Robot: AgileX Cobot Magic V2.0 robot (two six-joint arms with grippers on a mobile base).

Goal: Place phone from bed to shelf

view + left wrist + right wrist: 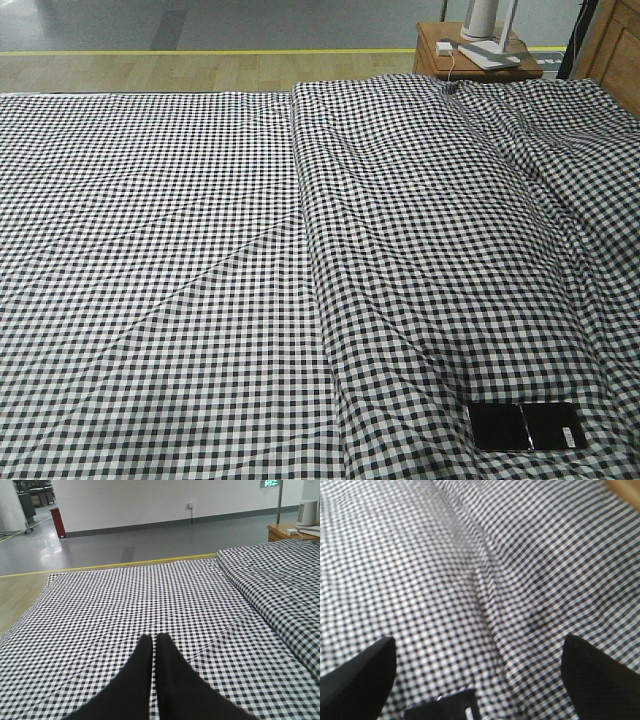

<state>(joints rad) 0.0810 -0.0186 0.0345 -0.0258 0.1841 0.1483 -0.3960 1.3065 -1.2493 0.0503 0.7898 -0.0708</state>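
Across the gingham bed [200,250], toward its near right side, lies the phone [527,427], a thin, stiff, glossy slab, probably slippery and fragile, best pinched across its rimmed edges. The right hand [477,639] is spread wide near it, and the left hand [152,639] is closed, empty.

It was a mock bedroom staged inside a large hall: a gingham-covered bed [200,250] and a reddish nightstand [428,60] stood on a patch of wood flooring [150,72]. Past a yellow line [125,563] lay a glossy grey floor [150,542] and a bare white wall [125,500].
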